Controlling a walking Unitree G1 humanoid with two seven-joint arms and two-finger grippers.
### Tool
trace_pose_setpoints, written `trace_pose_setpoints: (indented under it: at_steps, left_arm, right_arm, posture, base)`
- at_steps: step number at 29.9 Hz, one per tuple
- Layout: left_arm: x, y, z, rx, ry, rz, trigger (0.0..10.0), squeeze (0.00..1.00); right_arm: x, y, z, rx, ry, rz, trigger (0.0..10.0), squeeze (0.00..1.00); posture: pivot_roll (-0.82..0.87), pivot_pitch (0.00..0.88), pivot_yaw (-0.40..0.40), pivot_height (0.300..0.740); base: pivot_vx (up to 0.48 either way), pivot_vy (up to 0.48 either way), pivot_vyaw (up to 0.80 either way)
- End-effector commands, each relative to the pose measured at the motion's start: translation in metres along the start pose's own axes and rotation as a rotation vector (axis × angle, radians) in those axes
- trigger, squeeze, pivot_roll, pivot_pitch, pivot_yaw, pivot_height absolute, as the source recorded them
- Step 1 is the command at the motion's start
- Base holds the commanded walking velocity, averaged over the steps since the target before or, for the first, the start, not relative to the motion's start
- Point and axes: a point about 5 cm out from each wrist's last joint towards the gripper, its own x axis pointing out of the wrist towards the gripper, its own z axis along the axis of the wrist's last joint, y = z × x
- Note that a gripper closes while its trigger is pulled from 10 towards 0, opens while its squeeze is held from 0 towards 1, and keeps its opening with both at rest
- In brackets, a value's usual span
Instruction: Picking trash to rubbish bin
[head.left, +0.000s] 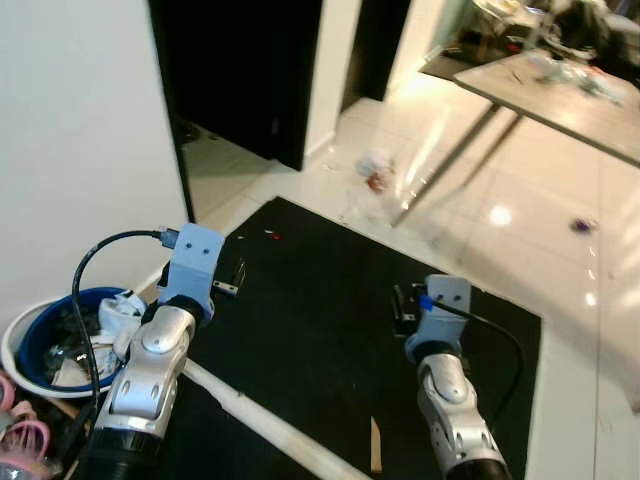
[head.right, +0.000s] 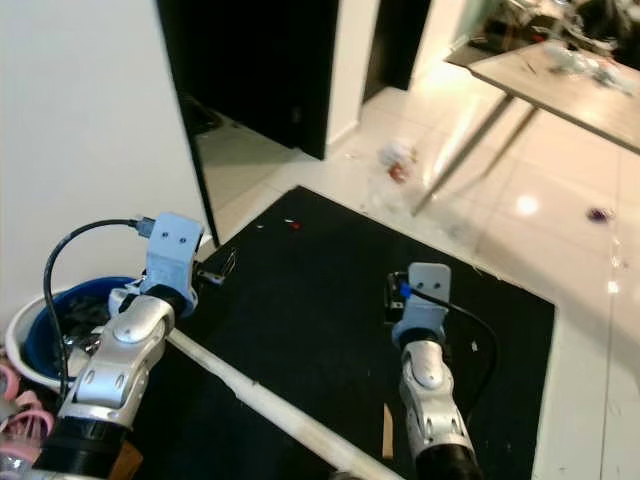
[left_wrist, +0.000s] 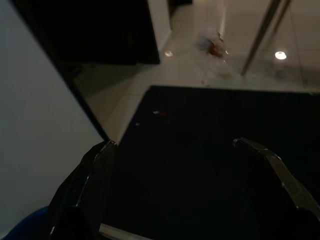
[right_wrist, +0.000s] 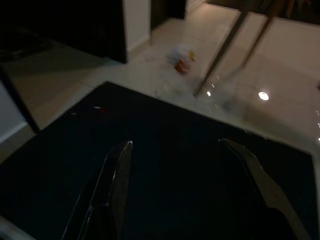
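**Both grippers held empty above the black mat**

The left gripper (left_wrist: 175, 165) and the right gripper (right_wrist: 180, 170) are held over the black mat (head.left: 330, 320), each with its fingers spread apart and nothing between them. A crumpled piece of trash (head.left: 377, 172), white with some red, is seen on the pale tiled floor (head.left: 520, 250) beyond the far edge of the mat, near a table leg (head.left: 445, 165). The rubbish bin (head.left: 40, 345), blue inside a white rim and partly filled, is placed by the wall, just beside the left arm.
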Motion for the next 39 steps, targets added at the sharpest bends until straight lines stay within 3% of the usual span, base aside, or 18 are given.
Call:
trace_pose_setpoints:
  at_steps: [1,28,33,39]
  left_arm:
    - [0.0000,-0.0043,-0.0023,-0.010,0.006,-0.015,10.0,0.00]
    - [0.0021,-0.0103,-0.0034,-0.031,-0.002,-0.045,10.0,0.00]
    - [0.0008,-0.0102,-0.0005,-0.123,-0.022,-0.058,10.0,0.00]
    - [-0.0008,-0.0105,0.0003,-0.117,-0.038,-0.071,10.0,0.00]
  right_arm:
    - [-0.0016,-0.0046,-0.0033,-0.009,0.019,-0.016,10.0,0.00]
    - [-0.0039,-0.0052,-0.0029,-0.005,0.021,-0.018,10.0,0.00]
    - [-0.0045,-0.0072,-0.0074,0.019,0.063,-0.022,10.0,0.00]
    - [-0.0056,-0.0079,-0.0082,0.010,0.064,-0.019,10.0,0.00]
  posture:
    - [0.06,0.119,-0.022,0.740]
    - [0.04,0.093,-0.007,0.740]
    - [0.04,0.094,-0.005,0.740]
    - [0.04,0.096,-0.008,0.740]
  base:
    - [0.000,0.000,-0.80]
    - [0.000,0.000,-0.80]
    - [0.000,0.000,-0.10]
    - [0.000,0.000,0.00]
